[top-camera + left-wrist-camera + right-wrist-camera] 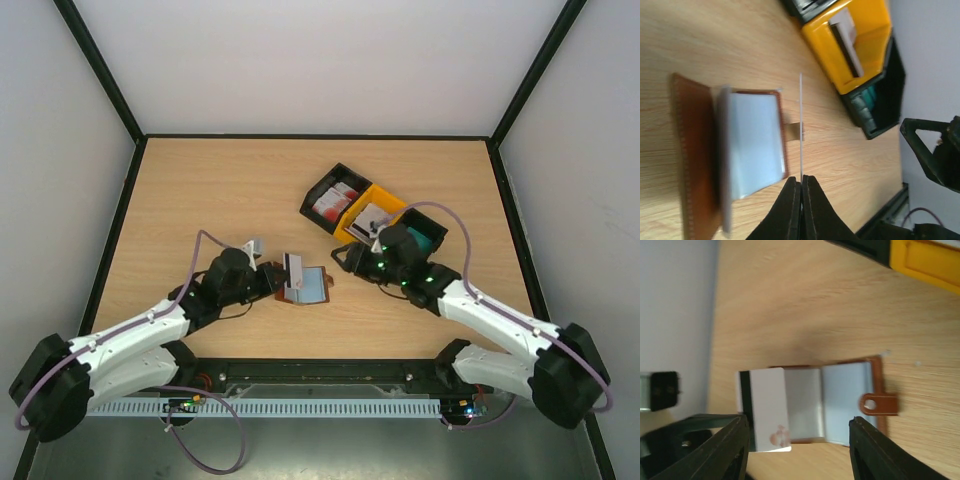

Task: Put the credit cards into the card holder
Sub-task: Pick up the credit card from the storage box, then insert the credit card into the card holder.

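The brown card holder (312, 286) lies open on the table, its pale clear sleeves facing up; it also shows in the left wrist view (690, 150) and the right wrist view (840, 400). My left gripper (283, 278) (801, 182) is shut on a white credit card with a dark stripe (293, 269) (801, 120) (765, 410), held on edge over the holder's left part. My right gripper (345, 260) (797, 440) is open and empty, just right of the holder, its fingers (725, 450) apart.
A three-compartment bin tray (355, 228) stands behind the holder: red-and-white cards (335, 198) in a black bin, white/grey cards (372, 217) in the yellow bin (875, 40), teal cards (867, 102) in the black bin partly hidden by my right arm.
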`<act>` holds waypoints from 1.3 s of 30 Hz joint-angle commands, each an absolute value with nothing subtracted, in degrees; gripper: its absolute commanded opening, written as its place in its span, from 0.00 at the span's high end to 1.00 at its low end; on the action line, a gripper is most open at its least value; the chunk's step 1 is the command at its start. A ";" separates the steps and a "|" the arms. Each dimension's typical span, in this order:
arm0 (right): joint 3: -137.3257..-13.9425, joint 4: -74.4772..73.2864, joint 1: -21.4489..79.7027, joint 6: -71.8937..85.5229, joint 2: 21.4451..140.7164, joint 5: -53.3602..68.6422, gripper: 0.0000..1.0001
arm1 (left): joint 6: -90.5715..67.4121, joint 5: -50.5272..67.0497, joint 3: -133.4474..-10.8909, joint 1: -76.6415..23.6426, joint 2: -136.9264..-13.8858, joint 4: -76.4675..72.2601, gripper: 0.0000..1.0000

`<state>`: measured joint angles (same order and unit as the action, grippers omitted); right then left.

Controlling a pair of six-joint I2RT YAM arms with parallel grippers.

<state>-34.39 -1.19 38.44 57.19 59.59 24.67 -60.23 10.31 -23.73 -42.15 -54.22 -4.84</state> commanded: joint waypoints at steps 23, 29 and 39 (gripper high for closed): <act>-49.47 -14.88 60.60 45.06 95.04 -6.84 0.46 | -59.60 10.24 -12.57 -40.78 -67.04 -25.31 0.98; -49.62 -17.14 60.61 46.82 96.59 -9.24 0.48 | -61.56 11.41 -10.97 -39.84 -68.03 -28.28 0.98; -47.79 -13.02 60.59 50.05 97.23 -3.28 0.52 | -61.70 12.53 -10.76 -37.77 -68.94 -30.33 0.98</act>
<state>-48.62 -13.58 60.36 47.62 95.96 -5.34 -61.95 11.99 -11.18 -38.74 -68.77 -28.03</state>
